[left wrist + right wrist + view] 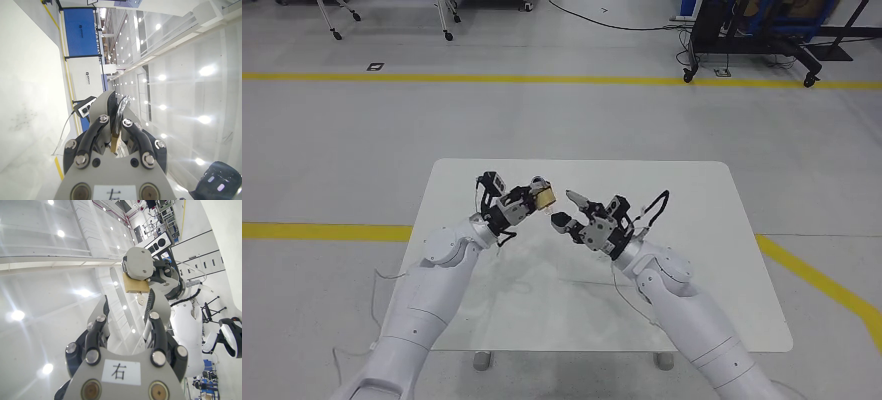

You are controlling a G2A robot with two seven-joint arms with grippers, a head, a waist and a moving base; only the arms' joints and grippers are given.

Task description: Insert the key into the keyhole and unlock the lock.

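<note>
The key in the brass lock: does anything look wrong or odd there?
Slightly odd: the key already sits in the keyhole of the lock, which the left gripper clamps, yet the right gripper is open and does not grip it. No damage shows.

Brass-yellow lock (135, 285), silver key (141, 300), plain white table (542, 300).

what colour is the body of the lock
Brass-gold. The lock shows best in the right wrist view.
</note>
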